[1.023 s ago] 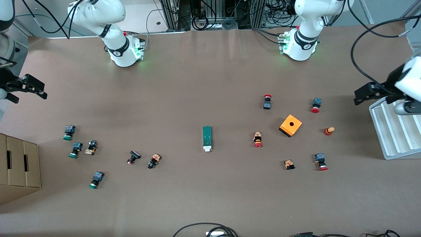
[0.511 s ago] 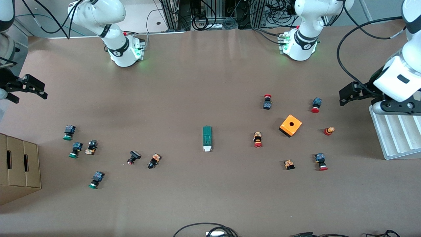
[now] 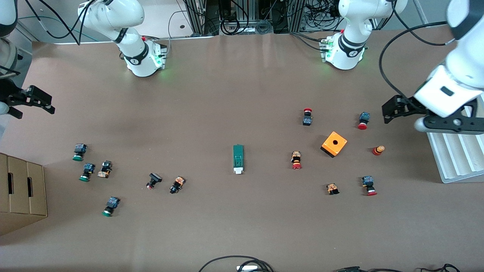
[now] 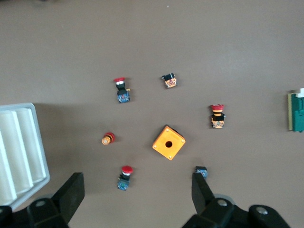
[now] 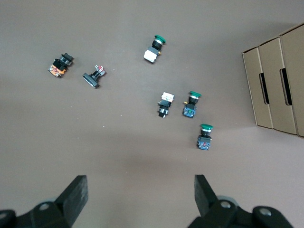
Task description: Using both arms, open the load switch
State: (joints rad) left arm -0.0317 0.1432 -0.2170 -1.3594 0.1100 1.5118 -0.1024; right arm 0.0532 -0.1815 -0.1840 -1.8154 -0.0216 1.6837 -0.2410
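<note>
Front view puts the load switch (image 3: 238, 159) flat at mid-bench, well clear of every edge, white tab toward the camera. My left gripper (image 3: 393, 109) hangs, fingers spread and empty, over the bench near the white tray (image 3: 453, 158). My right gripper (image 3: 36, 100) waits, fingers spread, at the bench's right-arm edge.

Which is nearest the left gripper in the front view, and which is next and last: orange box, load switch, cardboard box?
From the open left gripper, over the table at the left arm's end:
1. Orange box, at the left arm's end.
2. Load switch, mid-table.
3. Cardboard box, at the right arm's end.
</note>
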